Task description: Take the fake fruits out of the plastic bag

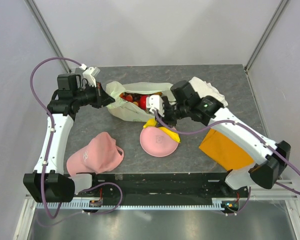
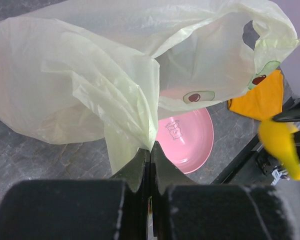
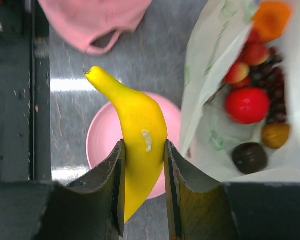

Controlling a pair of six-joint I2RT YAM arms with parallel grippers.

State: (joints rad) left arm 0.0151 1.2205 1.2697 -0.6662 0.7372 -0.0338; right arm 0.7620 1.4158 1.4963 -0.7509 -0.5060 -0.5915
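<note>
The pale yellow-green plastic bag (image 1: 124, 111) lies at the back middle of the table, its mouth open upward. My left gripper (image 1: 108, 98) is shut on a fold of the bag's edge (image 2: 135, 120), with the fingertips (image 2: 140, 159) pressed together. Inside the bag (image 3: 210, 100) lie fake fruits: a red apple (image 3: 247, 105), an orange (image 3: 271, 17), a dark plum (image 3: 250, 157) and dark grapes (image 3: 276, 95). My right gripper (image 3: 144, 145) is shut on the yellow banana (image 3: 137, 125), held just outside the bag's mouth above the pink plate (image 1: 157, 144).
A pink cap (image 1: 97, 152) lies at the front left. An orange cloth (image 1: 225, 147) lies at the front right under the right arm. A white cloth (image 1: 210, 90) sits at the back right. The pink plate (image 2: 190, 145) is just in front of the bag.
</note>
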